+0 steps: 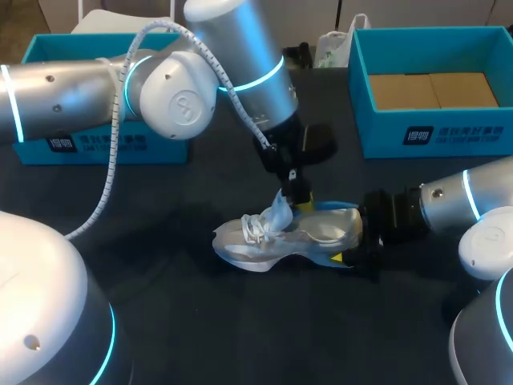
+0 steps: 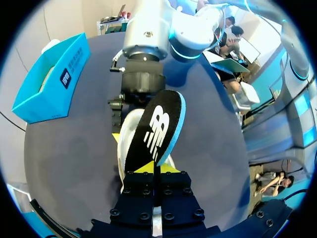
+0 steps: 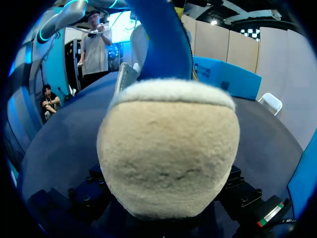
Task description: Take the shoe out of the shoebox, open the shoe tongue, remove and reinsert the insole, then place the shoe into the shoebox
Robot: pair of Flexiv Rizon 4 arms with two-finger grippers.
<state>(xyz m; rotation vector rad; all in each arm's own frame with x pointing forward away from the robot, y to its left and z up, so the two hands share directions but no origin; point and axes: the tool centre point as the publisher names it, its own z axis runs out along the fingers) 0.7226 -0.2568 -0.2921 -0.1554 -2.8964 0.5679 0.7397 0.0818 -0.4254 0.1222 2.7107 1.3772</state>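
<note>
Already out of its box, the shoe stands on the table. The left gripper pinches the insole, closed on its end, over the shoe's mouth. The right gripper meets the heel, grip impossible to tell. Likely left: seating the insole, then boxing. The left box and right box sit well back; open room lies around the shoe.
</note>
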